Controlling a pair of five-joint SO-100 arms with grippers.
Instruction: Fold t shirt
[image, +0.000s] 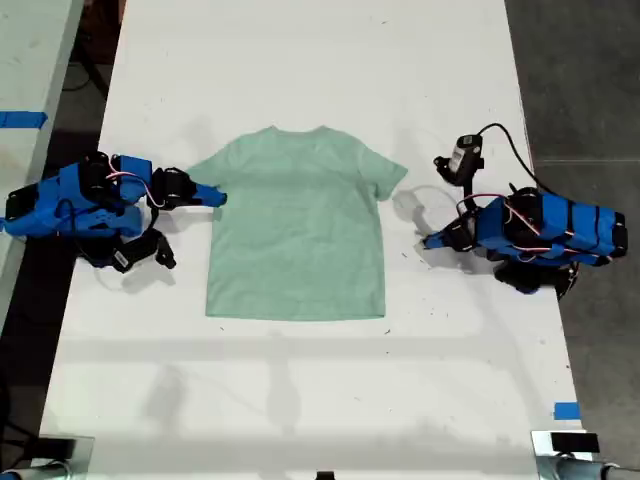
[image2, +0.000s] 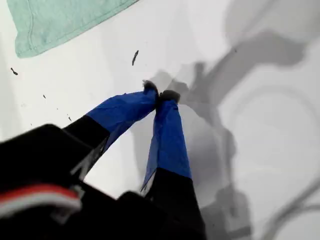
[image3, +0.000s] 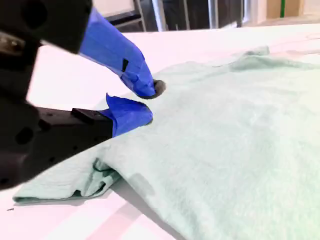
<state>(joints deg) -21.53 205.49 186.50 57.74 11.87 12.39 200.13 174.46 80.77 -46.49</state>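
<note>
scene: pale mint t shirt (image: 296, 228) lies flat on the white table (image: 300, 60), centre of the exterior view, neck toward the top of frame, hem toward the bottom.
first end effector (image2: 159, 94): tips pressed together w/ nothing between them, over bare table just off the shirt's sleeve corner (image2: 30, 42); this is the arm at the exterior view's right (image: 432, 241).
second end effector (image3: 150, 102): narrowly parted at the other sleeve (image3: 75, 180), one tip above the cloth, the other at its surface; whether it's pinching fabric, can't tell. it's the arm at the exterior view's left (image: 215, 197).
sleeve: cloth slightly rumpled under the second end effector in its wrist view.
progress: no fold visible; both sleeves out, body fully spread. looks like the very start.
left to do: prob. grip a sleeve or side edge, carry it across the body, repeat on the other side, then bring hem to neck.
</note>
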